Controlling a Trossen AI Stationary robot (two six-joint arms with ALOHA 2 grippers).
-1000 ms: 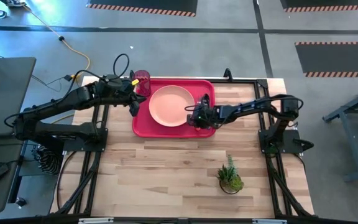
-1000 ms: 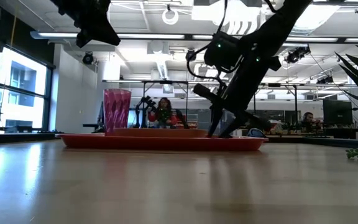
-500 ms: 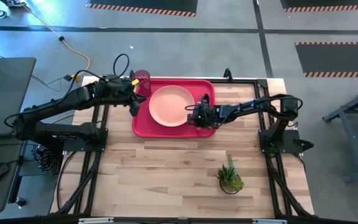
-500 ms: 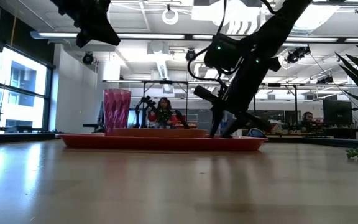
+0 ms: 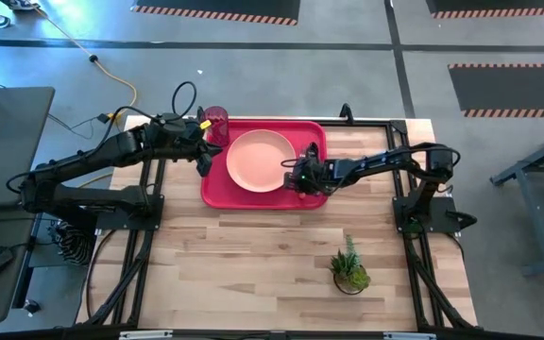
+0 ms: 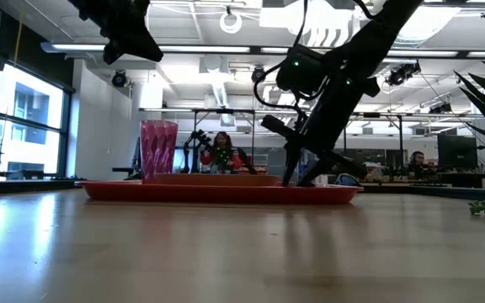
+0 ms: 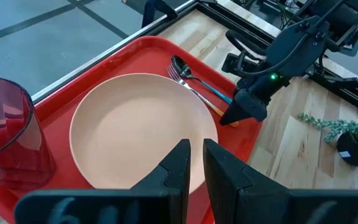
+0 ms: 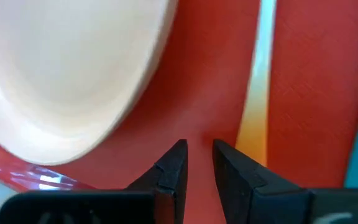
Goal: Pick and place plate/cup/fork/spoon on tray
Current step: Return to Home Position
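Resting flat on the wooden worktop (image 5: 253,264), the red tray (image 5: 217,194) carries all four pieces: the salmon-pink plate (image 5: 260,161) fills its middle, the translucent red-pink cup (image 5: 215,120) stands upright at its far left corner, and the cutlery lies side by side in the strip of tray right of the plate. The fork (image 7: 218,111) is the one nearer the plate, its tines just beside the rim, and the teal-handled spoon (image 7: 180,65) lies on its outer side (both with their heads towards the far edge of the tray). The right arm (image 5: 385,161) reaches in from the right, and the right jaws hang low over the tray's near right part, just beside the plate's rim and by the end of the fork's orange handle. They stand a narrow gap apart with only bare tray between them, and whether a tip touches the handle I cannot tell. The left arm (image 5: 93,165) waits with the left jaws raised well above the tray's left edge, near the cup, a slim gap between them and nothing held. A small potted plant (image 5: 349,267) sits on the worktop nearer the front, well apart from the tray.
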